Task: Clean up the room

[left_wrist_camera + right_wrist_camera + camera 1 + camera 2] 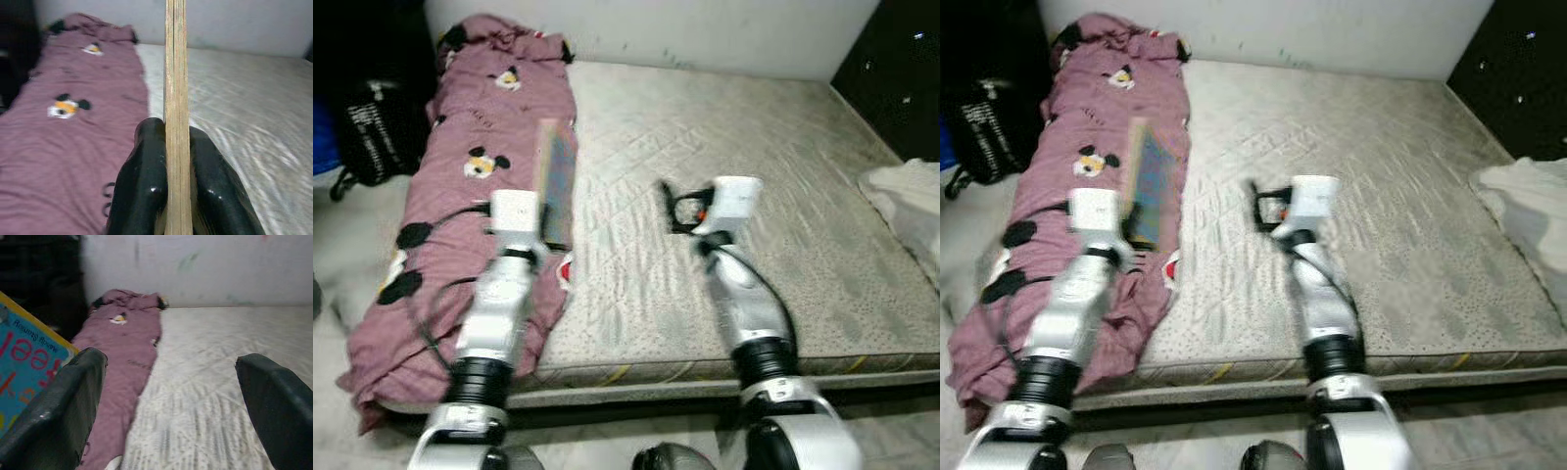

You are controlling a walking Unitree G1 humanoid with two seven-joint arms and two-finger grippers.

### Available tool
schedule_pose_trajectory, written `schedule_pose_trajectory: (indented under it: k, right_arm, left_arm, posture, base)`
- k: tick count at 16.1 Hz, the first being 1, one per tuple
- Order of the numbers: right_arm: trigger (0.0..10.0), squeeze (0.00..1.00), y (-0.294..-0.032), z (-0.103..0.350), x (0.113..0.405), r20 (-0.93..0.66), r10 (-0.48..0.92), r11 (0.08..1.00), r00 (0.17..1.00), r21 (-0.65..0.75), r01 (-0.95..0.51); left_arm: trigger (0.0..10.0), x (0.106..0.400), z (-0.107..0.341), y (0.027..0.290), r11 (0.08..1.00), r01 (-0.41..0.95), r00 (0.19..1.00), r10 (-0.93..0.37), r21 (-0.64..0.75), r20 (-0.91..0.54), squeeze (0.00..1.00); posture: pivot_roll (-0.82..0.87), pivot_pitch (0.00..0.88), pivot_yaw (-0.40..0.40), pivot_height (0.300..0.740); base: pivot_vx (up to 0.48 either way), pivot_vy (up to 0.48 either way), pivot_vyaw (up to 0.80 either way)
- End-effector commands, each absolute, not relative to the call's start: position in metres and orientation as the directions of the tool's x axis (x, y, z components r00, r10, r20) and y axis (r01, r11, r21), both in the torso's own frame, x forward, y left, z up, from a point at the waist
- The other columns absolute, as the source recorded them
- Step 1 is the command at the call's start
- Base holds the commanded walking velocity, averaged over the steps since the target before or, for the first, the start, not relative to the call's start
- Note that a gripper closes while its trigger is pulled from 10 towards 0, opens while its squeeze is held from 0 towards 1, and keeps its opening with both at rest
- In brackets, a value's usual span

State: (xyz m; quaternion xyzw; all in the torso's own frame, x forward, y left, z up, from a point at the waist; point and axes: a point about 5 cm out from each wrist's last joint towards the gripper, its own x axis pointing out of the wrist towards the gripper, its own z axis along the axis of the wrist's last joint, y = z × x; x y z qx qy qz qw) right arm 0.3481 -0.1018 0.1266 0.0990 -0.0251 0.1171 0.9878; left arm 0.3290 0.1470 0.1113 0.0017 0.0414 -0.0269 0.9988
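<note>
Left gripper (pixel 546 211) clamps book (pixel 555 181) edge-up, long axis toward 12 o'clock; right gripper (pixel 674 206) gapes empty at 3 o'clock.

Book (pixel 24 382) cover, lower left of the right wrist view: small dark print along the yellow edge not clearly legible; large red letters below, cut off, appear as "eel". White lettering on the black bag (pixel 374 127), upper left, is illegible.
</note>
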Motion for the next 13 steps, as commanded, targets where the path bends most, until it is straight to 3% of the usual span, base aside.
schedule_pose_trajectory:
  k: [1, 10, 13]
  right_arm:
    - [10.0, 0.00, -0.1164, 0.1273, 0.3503, 0.071, 0.192, 0.964, 0.979, 0.172, -0.202]
    - [10.0, 0.00, -0.1161, 0.1279, 0.3508, 0.075, 0.195, 0.965, 0.978, 0.166, -0.205]
    - [10.0, 0.00, -0.1154, 0.1296, 0.3525, 0.078, 0.201, 0.965, 0.976, 0.156, -0.211]
  left_arm:
    - [10.0, 0.3312, 0.1201, 0.1309, 0.995, 0.100, 0.994, -0.100, -0.014, -0.038, 0.00]
    - [10.0, 0.3319, 0.1204, 0.1305, 0.995, 0.102, 0.994, -0.103, -0.019, -0.036, 0.00]
    - [10.0, 0.3342, 0.1225, 0.1327, 0.995, 0.081, 0.996, -0.083, -0.062, -0.025, 0.00]
  posture:
    - [0.02, 0.000, -0.066, 0.740]
    - [0.02, 0.000, -0.066, 0.740]
    - [0.02, 0.000, -0.071, 0.740]
  base:
    - [0.000, -0.465, 0.00]
    - [0.000, -0.468, 0.00]
    - [0.000, 0.000, 0.00]
